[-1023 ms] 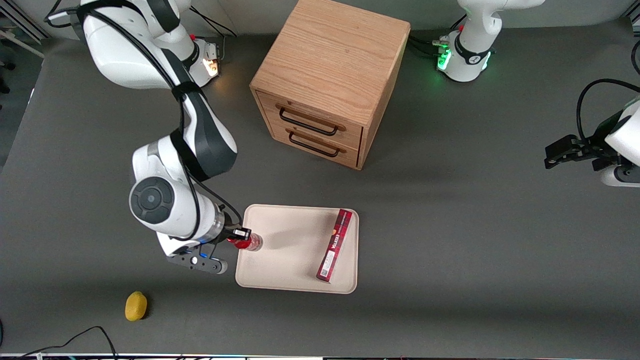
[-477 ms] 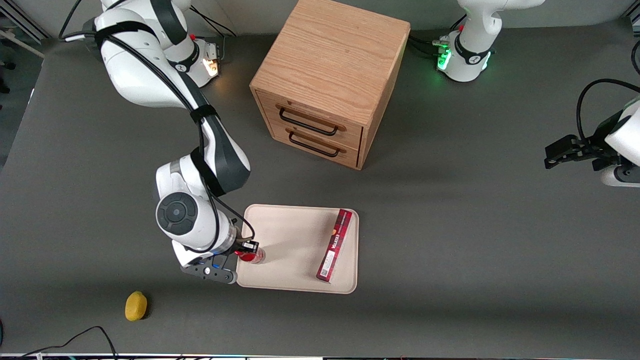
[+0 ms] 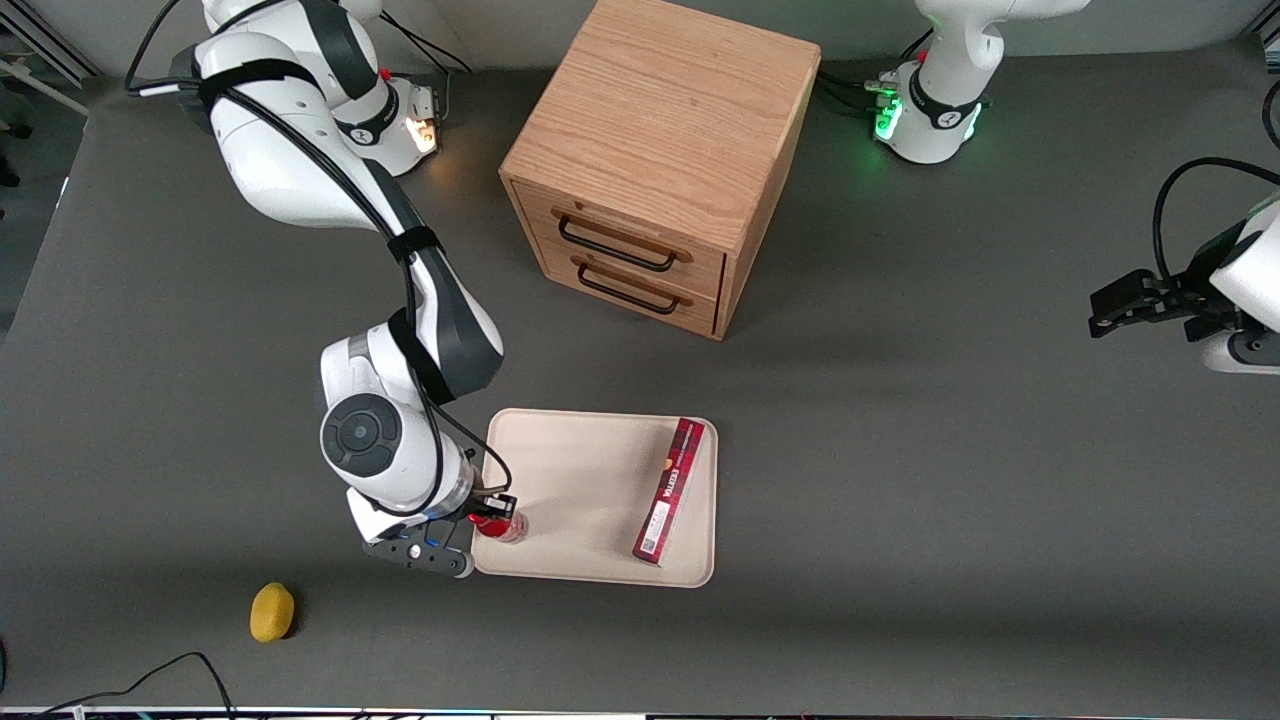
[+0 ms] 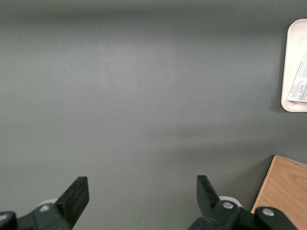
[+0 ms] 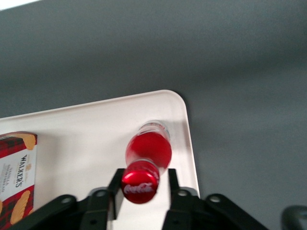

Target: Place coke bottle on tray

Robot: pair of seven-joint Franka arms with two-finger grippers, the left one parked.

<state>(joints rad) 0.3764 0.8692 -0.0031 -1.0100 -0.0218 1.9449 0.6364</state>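
Note:
The coke bottle [image 3: 503, 527] is a small red bottle with a red cap. It stands upright over the tray [image 3: 590, 480], at the corner nearest the front camera and toward the working arm's end. My right gripper [image 3: 492, 512] is above it, partly open around the bottle's upper part. In the right wrist view the cap sits between the fingers of the gripper [image 5: 143, 179], and the bottle's red body [image 5: 148, 148] and clear base are over the cream tray [image 5: 86, 129] close to its rounded corner. I cannot tell whether the base touches the tray.
A long dark-red carton [image 3: 670, 490] lies on the tray along the edge toward the parked arm's end. It also shows in the right wrist view [image 5: 17, 172]. A wooden two-drawer cabinet [image 3: 660, 150] stands farther from the front camera. A yellow fruit [image 3: 271, 612] lies on the table near the front edge.
My right gripper has carried the bottle along the tray's edge, nearer the front camera, and seemingly lower toward the corner. The carton and tray have not moved.

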